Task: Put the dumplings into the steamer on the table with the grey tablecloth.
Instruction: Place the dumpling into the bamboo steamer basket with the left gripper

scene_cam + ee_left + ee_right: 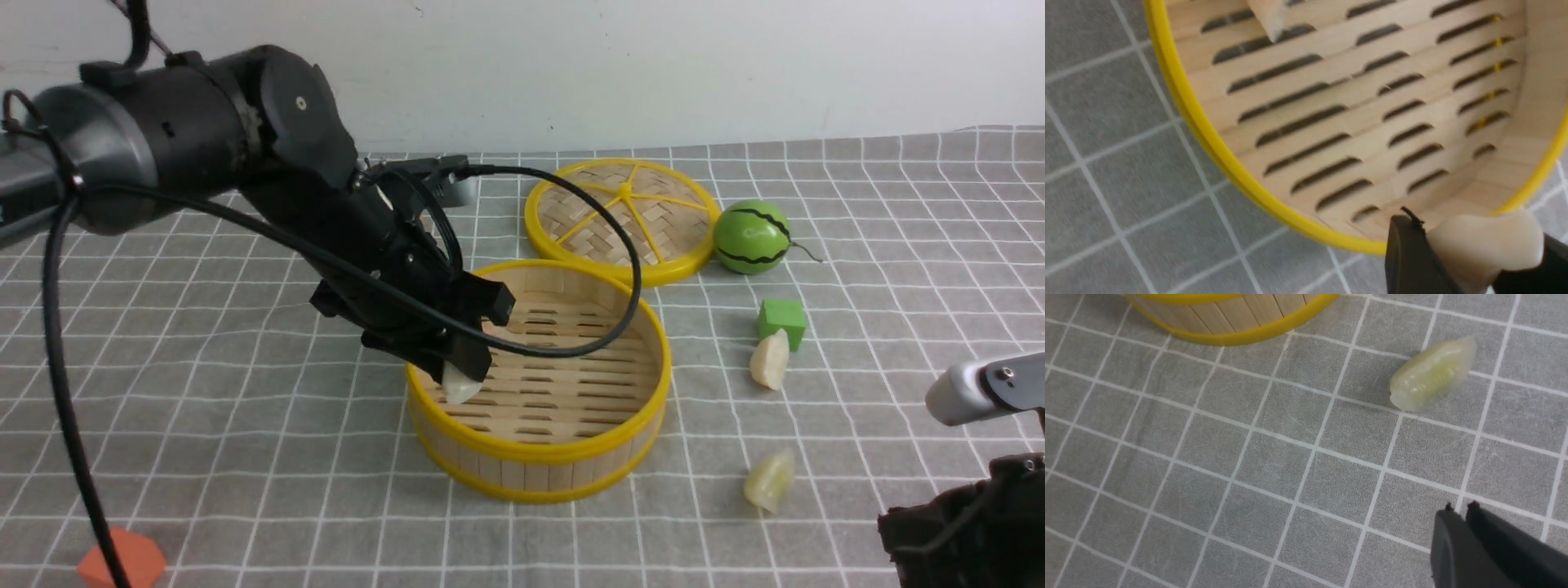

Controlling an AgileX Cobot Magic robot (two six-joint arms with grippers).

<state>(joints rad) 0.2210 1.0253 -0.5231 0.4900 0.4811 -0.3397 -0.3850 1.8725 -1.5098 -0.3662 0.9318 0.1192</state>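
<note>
Clamps a dumpling [457, 389] in left gripper [465, 371] over steamer [540, 451] left rim. Holds right gripper [1461, 510] fingers together above open tablecloth [1249, 457] near front-right corner.

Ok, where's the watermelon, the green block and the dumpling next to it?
watermelon [752, 237], front view, middle of its striped skin.
green block [785, 321], front view, its front face.
dumpling [771, 360], front view, middle of its pale body.
</note>
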